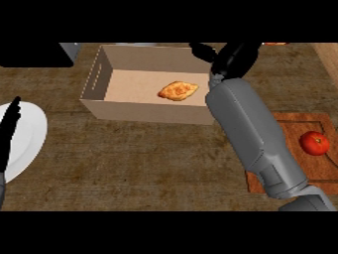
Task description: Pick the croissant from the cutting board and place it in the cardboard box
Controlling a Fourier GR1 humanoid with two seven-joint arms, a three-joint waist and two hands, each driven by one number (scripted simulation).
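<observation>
A golden croissant [177, 91] lies on the floor of the open cardboard box [98, 82] at the back middle of the counter. My right hand [231, 57] is raised over the box's far right corner, fingers spread and holding nothing; its grey forearm runs down across the board's left edge. The wooden cutting board [329, 171] sits at the right and carries only a red tomato [315, 143]. My left hand [1, 139] rests open at the left edge, fingers straight, over a white plate.
A white plate [31, 130] lies at the left under the left hand. A dark appliance [25, 53] stands at the back left corner. Bare wooden counter spreads in front of the box.
</observation>
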